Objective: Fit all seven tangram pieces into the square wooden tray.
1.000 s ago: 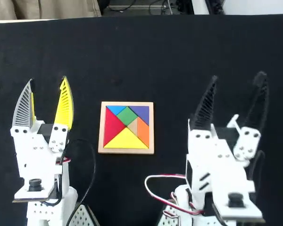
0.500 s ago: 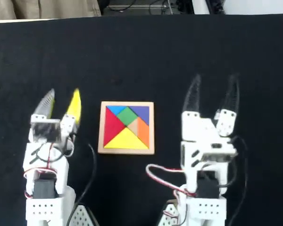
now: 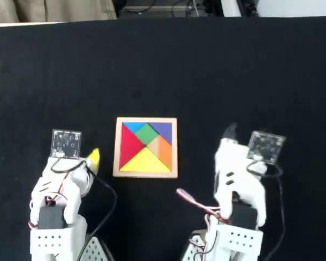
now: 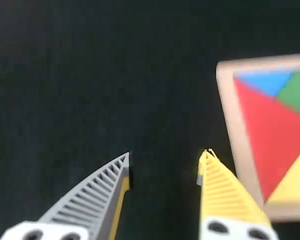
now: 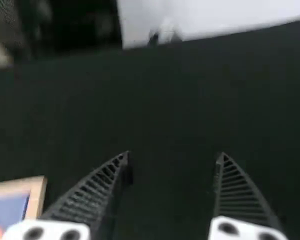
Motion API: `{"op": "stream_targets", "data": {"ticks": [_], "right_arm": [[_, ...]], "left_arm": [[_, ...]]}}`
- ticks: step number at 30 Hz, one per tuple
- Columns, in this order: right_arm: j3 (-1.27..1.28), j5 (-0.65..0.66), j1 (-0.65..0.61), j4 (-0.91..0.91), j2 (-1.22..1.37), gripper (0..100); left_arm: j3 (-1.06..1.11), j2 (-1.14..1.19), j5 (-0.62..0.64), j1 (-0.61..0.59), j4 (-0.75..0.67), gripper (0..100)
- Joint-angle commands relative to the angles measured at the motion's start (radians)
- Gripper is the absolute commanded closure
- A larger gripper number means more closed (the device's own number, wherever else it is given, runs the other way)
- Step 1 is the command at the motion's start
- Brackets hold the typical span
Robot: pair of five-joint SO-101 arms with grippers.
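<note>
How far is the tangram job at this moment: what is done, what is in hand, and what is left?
Done: the square wooden tray looks full, with seven coloured tangram pieces lying flat inside and no gap visible. In hand: nothing; the left gripper and the right gripper are both open and empty, one on each side of the tray. Left: apparently nothing to place.

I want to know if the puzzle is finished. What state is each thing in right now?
wooden tray: lying flat, filled up.
tangram pieces: all seven fitted inside the tray.
left gripper: jaws open, empty, beside the tray.
right gripper: jaws open, empty.
</note>
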Motion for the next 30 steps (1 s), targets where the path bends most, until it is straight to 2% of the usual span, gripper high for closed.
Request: {"op": "stream_targets", "data": {"ticks": [1,3,5,7,10,11,21,24,30], "right_arm": [[-0.001,-0.011,-0.091,0.163,-0.059,73.3],[-0.001,-0.011,-0.118,0.239,-0.059,73.3],[-0.001,-0.011,-0.126,0.315,-0.059,73.3],[-0.001,-0.011,-0.124,0.39,-0.059,73.3],[-0.001,-0.011,-0.129,0.548,-0.054,73.6],[-0.001,-0.008,-0.141,0.591,-0.058,73.7],[0.001,-0.002,-0.117,0.552,0.001,73.7],[0.001,0.025,-0.18,0.543,0.016,74.3],[0.002,0.032,-0.244,0.532,0.038,95.9]], "left_arm": [[0.019,-0.006,0.0,-0.079,0.115,78],[0.019,-0.006,0.035,-0.13,0.12,78],[0.019,-0.005,0.129,-0.159,0.126,78],[0.019,-0.005,0.229,-0.156,0.175,78],[0.019,-0.006,0.302,-0.105,0.273,78],[0.019,-0.005,0.299,-0.096,0.262,78],[0.019,-0.005,0.272,-0.096,0.267,78],[0.019,-0.005,0.272,-0.094,0.267,78],[0.019,-0.005,0.272,-0.094,0.267,78]]}}
